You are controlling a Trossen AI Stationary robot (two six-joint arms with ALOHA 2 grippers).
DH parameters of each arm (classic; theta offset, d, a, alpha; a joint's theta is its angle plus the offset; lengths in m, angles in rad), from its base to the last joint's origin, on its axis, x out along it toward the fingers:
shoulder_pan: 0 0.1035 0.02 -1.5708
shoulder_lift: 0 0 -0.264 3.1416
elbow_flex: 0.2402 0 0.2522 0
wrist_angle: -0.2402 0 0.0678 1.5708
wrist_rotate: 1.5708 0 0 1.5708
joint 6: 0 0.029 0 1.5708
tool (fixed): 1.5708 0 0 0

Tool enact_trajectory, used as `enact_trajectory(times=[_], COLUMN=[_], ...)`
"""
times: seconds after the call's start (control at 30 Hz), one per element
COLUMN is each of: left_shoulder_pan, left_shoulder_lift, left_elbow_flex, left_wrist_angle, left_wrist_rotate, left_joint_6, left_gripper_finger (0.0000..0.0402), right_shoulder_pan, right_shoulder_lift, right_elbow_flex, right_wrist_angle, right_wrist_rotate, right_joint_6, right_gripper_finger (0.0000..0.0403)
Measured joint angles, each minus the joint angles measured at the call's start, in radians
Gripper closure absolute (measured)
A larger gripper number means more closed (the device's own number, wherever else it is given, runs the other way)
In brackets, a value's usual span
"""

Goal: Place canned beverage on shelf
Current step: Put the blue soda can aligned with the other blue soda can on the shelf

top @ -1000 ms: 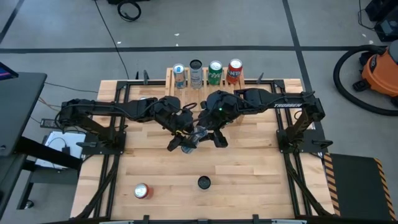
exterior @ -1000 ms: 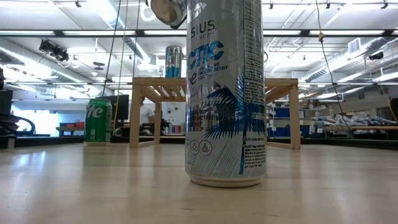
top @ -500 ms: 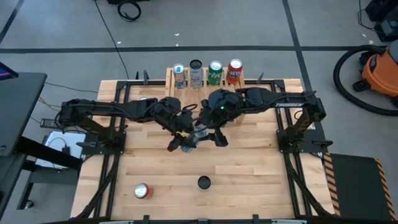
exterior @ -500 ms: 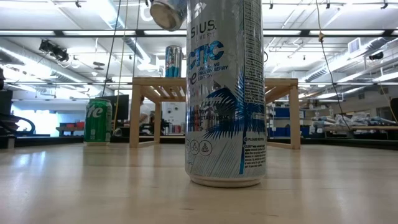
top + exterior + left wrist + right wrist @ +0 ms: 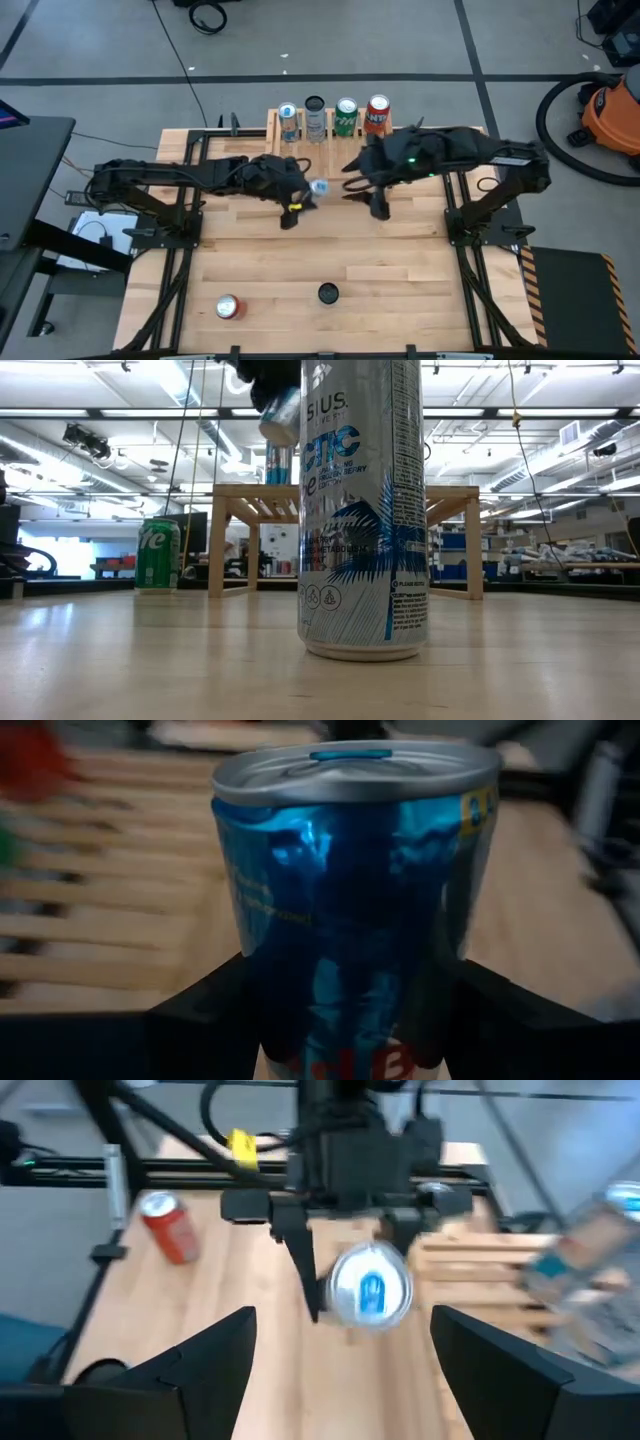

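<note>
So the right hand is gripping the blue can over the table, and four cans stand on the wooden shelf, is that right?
Not quite: the left hand grips the blue can, as the right wrist view shows. The right hand is open, apart from it. Four cans do stand on the light-wood slatted shelf.

Right gripper (image 5: 362, 186) lets go, pulls away to right of frame centre, fingers apart. Left gripper (image 5: 305, 190) alone holds blue can (image 5: 319, 187), now nearer shelf (image 5: 330, 131).

Blue can (image 5: 350, 910) held off table, just before light-wood slatted shelf (image 5: 330, 135) carrying four upright cans.
</note>
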Motion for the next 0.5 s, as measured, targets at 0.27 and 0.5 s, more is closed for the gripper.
enact_trajectory(times=[0.27, 0.5], left_shoulder_pan=[-0.001, -0.009], left_shoulder_lift=[0.000, 0.000], left_elbow_flex=[0.001, 0.001], left_wrist_angle=[0.018, 0.009], left_wrist_rotate=[-0.314, -0.560], left_joint_6=[-0.100, -0.194], left_gripper_finger=[0.0171, 0.0170], right_shoulder_pan=[0.068, 0.076], right_shoulder_lift=[-0.096, -0.139], right_elbow_flex=[0.000, 0.000], right_wrist_angle=[-0.028, -0.037], right_wrist_rotate=[0.178, 0.192], right_joint_6=[0.001, -0.030], right_gripper_finger=[0.0094, 0.0094])
